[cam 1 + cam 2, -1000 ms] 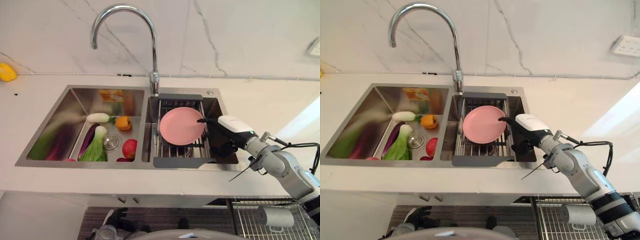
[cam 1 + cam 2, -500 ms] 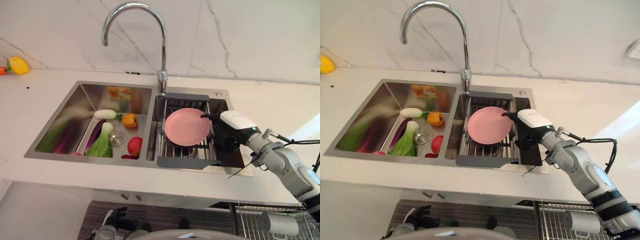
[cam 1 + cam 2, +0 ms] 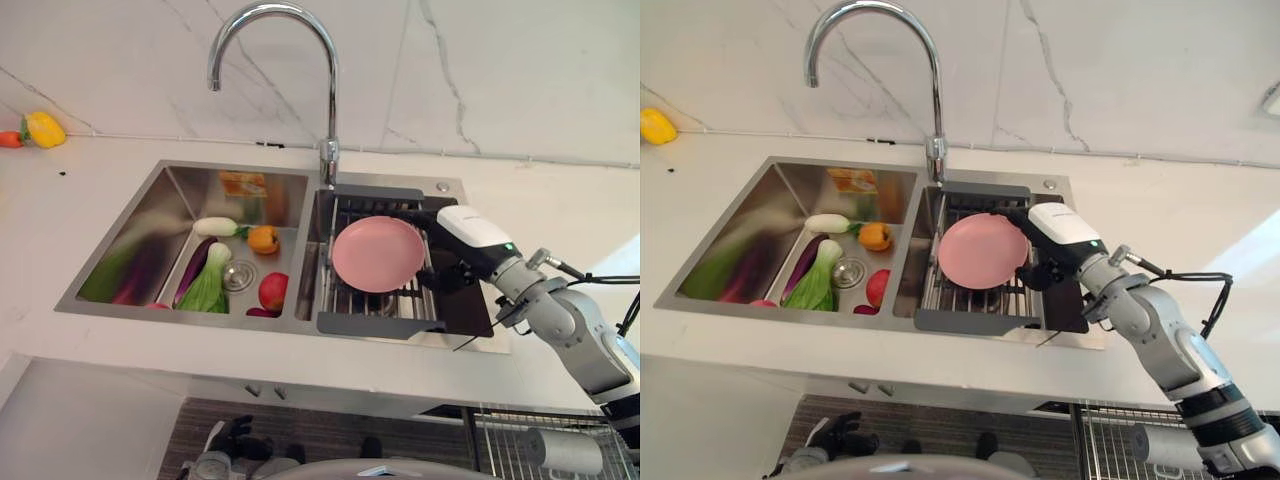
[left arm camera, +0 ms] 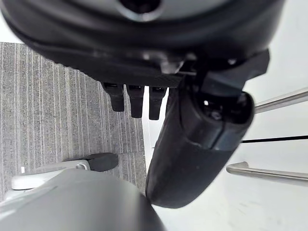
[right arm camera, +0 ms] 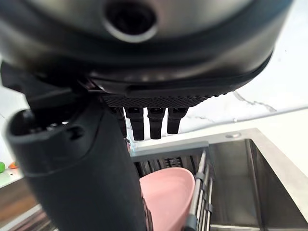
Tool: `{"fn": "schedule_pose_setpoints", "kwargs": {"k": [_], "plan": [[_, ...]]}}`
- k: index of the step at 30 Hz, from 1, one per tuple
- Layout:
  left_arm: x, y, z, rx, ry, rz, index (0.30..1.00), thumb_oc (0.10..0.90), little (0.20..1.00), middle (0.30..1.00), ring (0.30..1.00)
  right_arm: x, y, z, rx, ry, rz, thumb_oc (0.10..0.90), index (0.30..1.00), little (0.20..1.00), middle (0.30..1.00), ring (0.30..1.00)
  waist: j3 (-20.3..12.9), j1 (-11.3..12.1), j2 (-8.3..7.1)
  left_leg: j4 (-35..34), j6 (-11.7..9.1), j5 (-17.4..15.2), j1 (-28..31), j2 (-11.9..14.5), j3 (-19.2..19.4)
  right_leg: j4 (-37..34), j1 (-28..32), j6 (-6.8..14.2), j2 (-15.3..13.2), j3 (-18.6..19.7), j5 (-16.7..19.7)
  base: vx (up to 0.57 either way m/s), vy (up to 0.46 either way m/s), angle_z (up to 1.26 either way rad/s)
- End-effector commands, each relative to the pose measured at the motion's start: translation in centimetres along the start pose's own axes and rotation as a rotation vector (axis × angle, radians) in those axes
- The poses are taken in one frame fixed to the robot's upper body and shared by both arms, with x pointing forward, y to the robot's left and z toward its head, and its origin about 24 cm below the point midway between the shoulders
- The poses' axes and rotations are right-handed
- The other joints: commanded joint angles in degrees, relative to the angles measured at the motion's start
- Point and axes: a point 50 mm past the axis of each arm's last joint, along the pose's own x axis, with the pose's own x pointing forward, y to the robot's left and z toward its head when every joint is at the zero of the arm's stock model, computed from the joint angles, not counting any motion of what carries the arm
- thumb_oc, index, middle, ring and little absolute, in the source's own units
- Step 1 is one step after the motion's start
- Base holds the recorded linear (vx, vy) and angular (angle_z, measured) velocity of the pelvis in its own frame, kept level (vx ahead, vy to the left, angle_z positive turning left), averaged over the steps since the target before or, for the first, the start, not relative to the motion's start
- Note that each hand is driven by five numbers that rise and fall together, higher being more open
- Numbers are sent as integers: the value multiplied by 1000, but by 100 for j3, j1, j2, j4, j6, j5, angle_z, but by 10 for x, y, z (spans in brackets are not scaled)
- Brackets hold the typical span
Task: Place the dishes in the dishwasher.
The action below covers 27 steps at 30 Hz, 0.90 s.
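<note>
The right hand [image 3: 1045, 252] has closed in on the round pink plastic plate [image 3: 378, 253], which stands tilted in the grey wire dish rack [image 3: 372, 300]. Its fingers [image 5: 151, 121] are straight above the rim, thumb beside it, nothing gripped. A grasp looks imminent, and the dishwasher loading has yet to begin.

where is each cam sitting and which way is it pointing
Left eye view: on the head, looking down at the sink, pink plate in the rack; right hand beside the plate.
Right eye view: same scene, slightly offset.
Left wrist view: on the left wrist, looking past the left hand at grey floor.
Right wrist view: on the right wrist, facing the plate and rack.
Shared: the plate shows in both eye views and the right wrist view.
</note>
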Motion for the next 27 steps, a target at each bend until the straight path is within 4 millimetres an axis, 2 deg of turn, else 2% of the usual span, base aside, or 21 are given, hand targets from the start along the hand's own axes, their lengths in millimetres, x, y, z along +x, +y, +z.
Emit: {"fn": "schedule_pose_setpoints", "kwargs": {"k": [1, 12, 15, 17, 18, 19, 20, 21, 24, 27], "plan": [[-3, 4, -20, 79, 92, -16, 900, 800, 900, 900, 900, 9, -20, 17, -51, -91, -105, 800, 900, 900, 900, 900, -179, 157, -166, 31, -382, -183, -161, 313, 54, 119, 425, 530, -661, -244, -863, 0, 0, 0], [-4, -1, -22, 68, 101, -5, 900, 800, 900, 900, 900, 25, 3, 13, -103, -30, -135, 800, 900, 900, 900, 900, -149, 226, -131, 31, -373, -183, -173, 290, 12, 119, 451, 522, -670, -297, -885, -1, 2, 4], [-4, -2, -22, 74, 99, 1, 900, 800, 900, 900, 900, 26, 9, 9, -193, -8, -158, 800, 900, 900, 900, 900, -136, 259, -130, 31, -385, -186, -189, 293, -36, 119, 470, 517, -667, -356, -906, 1, -3, 6], [-3, -3, -20, 77, 92, 8, 900, 800, 900, 900, 900, 24, 6, 4, -323, 11, -199, 800, 900, 900, 900, 900, -123, 268, -132, 31, -390, -179, -203, 296, -56, 119, 485, 521, -668, -373, -913, -6, -3, 10], [-3, -3, -19, 83, 88, 10, 900, 800, 900, 900, 900, 23, 12, 0, -374, 27, -185, 800, 900, 900, 900, 900, -113, 280, -129, 31, -393, -181, -205, 296, -61, 119, 490, 522, -669, -387, -915, -6, -1, 9], [-3, -3, -17, 89, 84, 16, 900, 800, 900, 900, 900, 23, 15, -3, -430, 34, -193, 591, 587, 587, 587, 587, -105, 280, -127, 31, -394, -182, -209, 290, -71, 119, 493, 525, -669, -402, -916, -12, 1, 8], [-3, -3, -16, 93, 81, 22, 900, 800, 900, 900, 900, 23, 17, -5, -456, 43, -200, 552, 528, 528, 528, 528, -97, 287, -124, 31, -396, -183, -217, 288, -83, 119, 492, 527, -669, -413, -920, -8, -2, 7], [-2, -4, -16, 92, 82, 24, 900, 800, 900, 900, 900, 22, 19, -6, -480, 49, -216, 400, 300, 300, 300, 300, -94, 286, -123, 31, -399, -185, -223, 287, -100, 119, 494, 529, -669, -424, -923, -7, -2, 5], [-2, -6, -15, 94, 75, 38, 900, 800, 900, 900, 900, 19, 26, -11, -536, 79, -252, 400, 300, 300, 300, 300, -88, 288, -126, 31, -404, -182, -243, 284, -124, 119, 495, 532, -664, -446, -925, 2, -2, 6], [-2, -7, -13, 96, 61, 49, 900, 800, 900, 900, 900, 18, 26, -13, -534, 99, -333, 400, 300, 300, 300, 300, -75, 271, -115, 31, -407, -173, -262, 292, -140, 119, 474, 540, -665, -457, -922, -6, 1, 6]]}}
